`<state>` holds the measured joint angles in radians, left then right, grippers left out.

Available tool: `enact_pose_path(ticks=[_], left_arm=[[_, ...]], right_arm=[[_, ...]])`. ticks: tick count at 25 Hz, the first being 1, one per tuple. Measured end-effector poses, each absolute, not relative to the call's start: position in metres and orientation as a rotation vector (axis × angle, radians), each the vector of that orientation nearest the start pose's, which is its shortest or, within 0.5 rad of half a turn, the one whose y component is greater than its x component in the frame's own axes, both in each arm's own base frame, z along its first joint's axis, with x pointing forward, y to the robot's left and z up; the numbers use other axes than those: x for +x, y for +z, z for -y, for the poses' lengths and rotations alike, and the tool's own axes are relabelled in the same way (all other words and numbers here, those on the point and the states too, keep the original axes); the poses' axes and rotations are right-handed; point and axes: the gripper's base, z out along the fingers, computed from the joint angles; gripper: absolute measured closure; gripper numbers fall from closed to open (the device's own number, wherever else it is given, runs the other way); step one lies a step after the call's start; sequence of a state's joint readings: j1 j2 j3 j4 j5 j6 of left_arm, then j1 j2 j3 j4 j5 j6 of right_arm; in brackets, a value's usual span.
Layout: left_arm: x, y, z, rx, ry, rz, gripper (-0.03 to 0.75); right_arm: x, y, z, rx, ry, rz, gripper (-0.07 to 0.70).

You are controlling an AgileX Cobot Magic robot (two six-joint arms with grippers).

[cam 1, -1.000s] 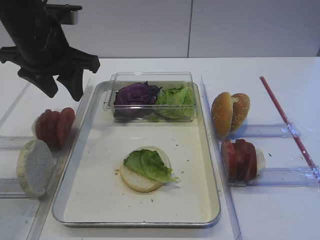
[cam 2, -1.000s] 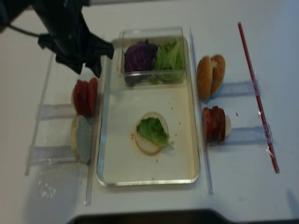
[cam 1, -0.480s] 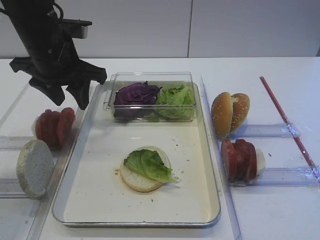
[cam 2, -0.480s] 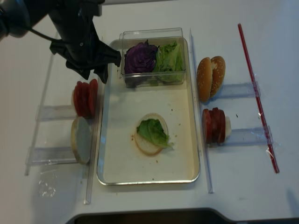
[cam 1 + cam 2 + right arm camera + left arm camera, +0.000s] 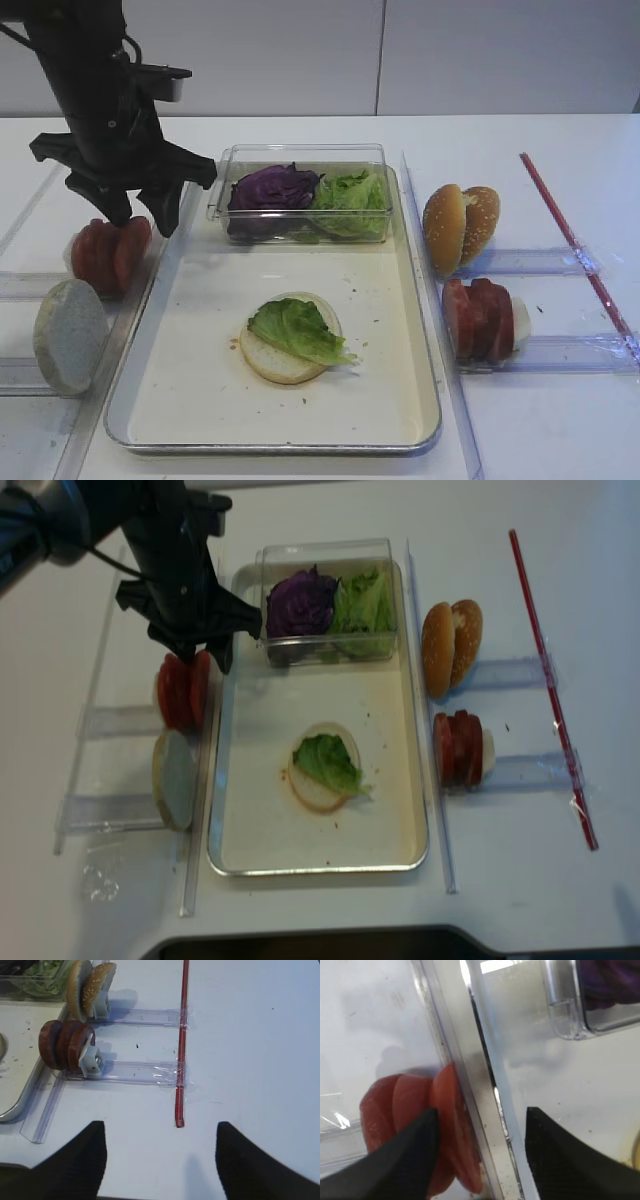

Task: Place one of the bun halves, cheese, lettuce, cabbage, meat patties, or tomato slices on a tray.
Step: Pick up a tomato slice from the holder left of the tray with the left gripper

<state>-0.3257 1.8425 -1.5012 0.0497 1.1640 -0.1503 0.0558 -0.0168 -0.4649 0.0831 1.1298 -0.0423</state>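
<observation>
The left pincer [image 5: 143,213] hangs with its jaws spread and empty directly above the tomato slices [image 5: 108,252], which stand on edge in a clear rail just beside the left rim of the tray [image 5: 420,330]. On the tray floor a bun half [image 5: 283,345] lies cut face up with a lettuce [image 5: 298,328] leaf on it. The right pincer [image 5: 160,1152] is spread and empty above the bare table [image 5: 250,1035], well apart from the meat patties [image 5: 66,1045].

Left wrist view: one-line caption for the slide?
Open black left gripper poised over the upright orange-red tomato slices beside the silvery metal tray's rim.
</observation>
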Motion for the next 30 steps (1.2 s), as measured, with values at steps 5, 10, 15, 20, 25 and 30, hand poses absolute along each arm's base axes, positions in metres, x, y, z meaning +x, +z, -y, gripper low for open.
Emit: enact_pose_path(ticks=[5, 10, 15, 20, 25, 30], left_arm=[[0.359, 0.243, 0.115, 0.298, 0.052, -2.997, 0.319], [0.362, 0.236, 0.116, 0.303, 0.069, -3.02, 0.319], [0.362, 0.236, 0.116, 0.303, 0.069, -3.02, 0.319], [0.362, 0.236, 0.115, 0.305, 0.073, -3.019, 0.339], [0.362, 0.236, 0.115, 0.307, 0.078, -3.018, 0.378], [0.362, 0.236, 0.115, 0.309, 0.085, -3.017, 0.406]], right_arm=[[-0.007, 0.262, -0.006, -0.111, 0.109, -2.129, 0.126], [-0.007, 0.262, -0.006, -0.111, 0.109, -2.129, 0.126], [-0.007, 0.262, -0.006, -0.111, 0.109, -2.129, 0.126], [-0.007, 0.262, -0.006, -0.111, 0.109, -2.129, 0.126], [-0.007, 0.262, -0.006, -0.111, 0.109, -2.129, 0.126], [-0.007, 0.262, -0.006, -0.111, 0.109, -2.129, 0.126]])
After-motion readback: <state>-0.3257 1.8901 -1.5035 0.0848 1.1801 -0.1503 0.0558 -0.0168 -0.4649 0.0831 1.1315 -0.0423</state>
